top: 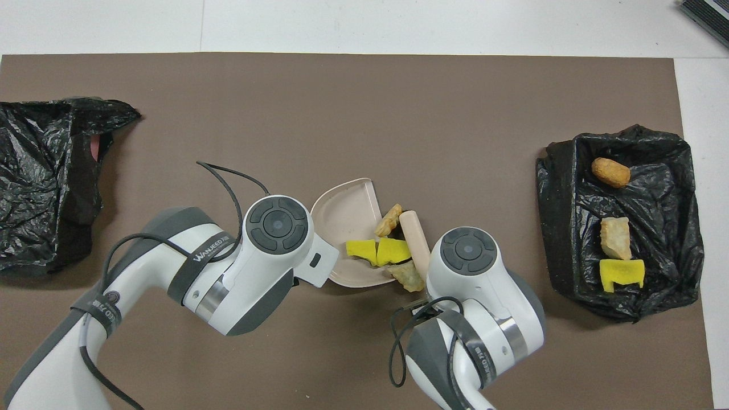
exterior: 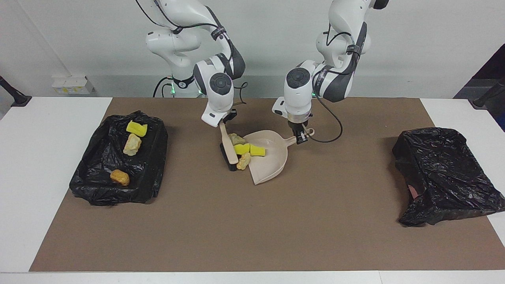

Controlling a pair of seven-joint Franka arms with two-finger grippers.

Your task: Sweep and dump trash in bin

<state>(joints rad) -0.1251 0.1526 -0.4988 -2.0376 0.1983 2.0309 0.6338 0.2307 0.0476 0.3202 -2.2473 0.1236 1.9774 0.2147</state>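
Facing view: both arms angle downward, right gripper (exterior: 225, 121) clamping the brush (exterior: 229, 148), left gripper (exterior: 300, 136) (jaws closed) gripping the dustpan (exterior: 272, 163).

My white table (exterior: 47, 165) carries a brown mat (exterior: 252, 228). On the mat, the beige dustpan (exterior: 272, 161) lies at centre; one black bag (exterior: 118, 165) sits at nine o'clock, another black bag (exterior: 446, 177) at three.

Bright, even light from above; soft shadows, sharp focus, no glare.
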